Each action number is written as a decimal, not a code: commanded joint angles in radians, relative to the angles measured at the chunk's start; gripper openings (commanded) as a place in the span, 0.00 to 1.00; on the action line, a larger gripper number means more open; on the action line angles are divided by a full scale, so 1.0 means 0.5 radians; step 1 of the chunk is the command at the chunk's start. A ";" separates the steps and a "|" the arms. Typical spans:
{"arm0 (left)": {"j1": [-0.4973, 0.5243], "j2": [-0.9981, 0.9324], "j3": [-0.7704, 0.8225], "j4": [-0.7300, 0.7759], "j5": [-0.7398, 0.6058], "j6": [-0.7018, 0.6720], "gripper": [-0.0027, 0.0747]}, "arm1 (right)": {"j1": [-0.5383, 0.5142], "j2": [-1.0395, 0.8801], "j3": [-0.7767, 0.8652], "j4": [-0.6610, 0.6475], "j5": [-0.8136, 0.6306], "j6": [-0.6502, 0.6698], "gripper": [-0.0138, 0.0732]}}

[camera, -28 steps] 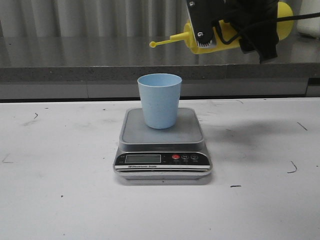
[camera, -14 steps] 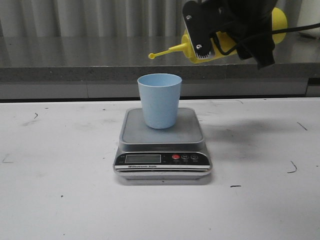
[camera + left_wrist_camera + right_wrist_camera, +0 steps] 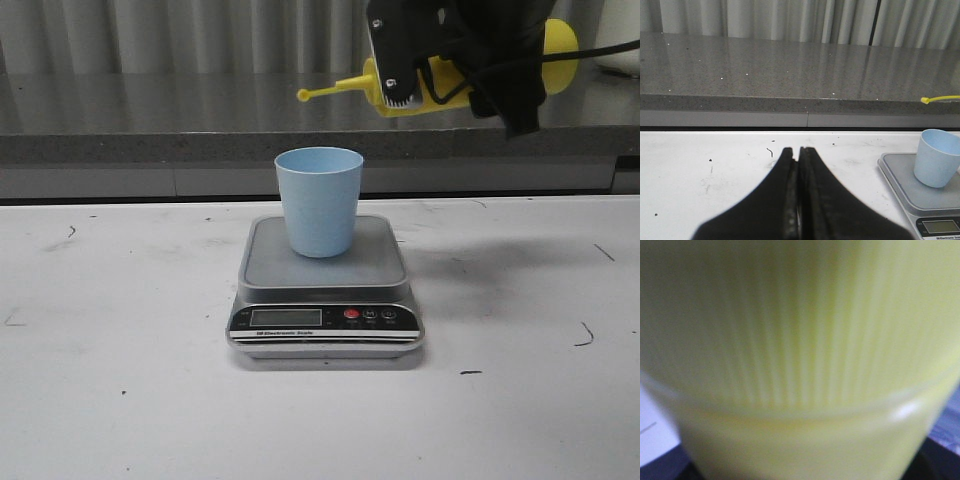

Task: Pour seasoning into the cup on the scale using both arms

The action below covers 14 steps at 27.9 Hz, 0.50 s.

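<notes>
The seasoning bottle (image 3: 470, 65) is held in the air, above and to the right of the cup (image 3: 319, 200), well clear of its rim. Its long axis lies close to horizontal, base to the right, cone nozzle (image 3: 345, 88) pointing left and very slightly downward. The nozzle tip sits just left of the cup's centre line but high above the opening. The tip carries a small knob; whether the cap is on or off cannot be told.

The right gripper (image 3: 440, 60) is clamped around the bottle body near the shoulder; the right wrist view shows only blurred yellow ribbed plastic (image 3: 800, 340) filling the frame. The left gripper (image 3: 799, 200) has its fingers pressed together on nothing, low over the table (image 3: 700, 165), well left of the scale (image 3: 325, 285).

The cup stands upright on the scale platform, roughly centred. The display is too small to read.

Judgement: the pour is not yet effective. To do it well, bring the nozzle lower and directly over the opening, tilt it more steeply downward, then squeeze gently; a high, flat pour risks missing the cup.
</notes>
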 commanded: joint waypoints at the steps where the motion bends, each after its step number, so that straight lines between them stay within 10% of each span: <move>1: -0.001 0.023 -0.052 0.011 -0.170 -0.013 0.01 | 0.000 -0.144 -0.078 -0.164 0.069 0.409 0.45; 14: -0.001 0.023 -0.052 0.011 -0.170 -0.013 0.01 | -0.141 -0.376 0.059 -0.158 -0.297 1.757 0.45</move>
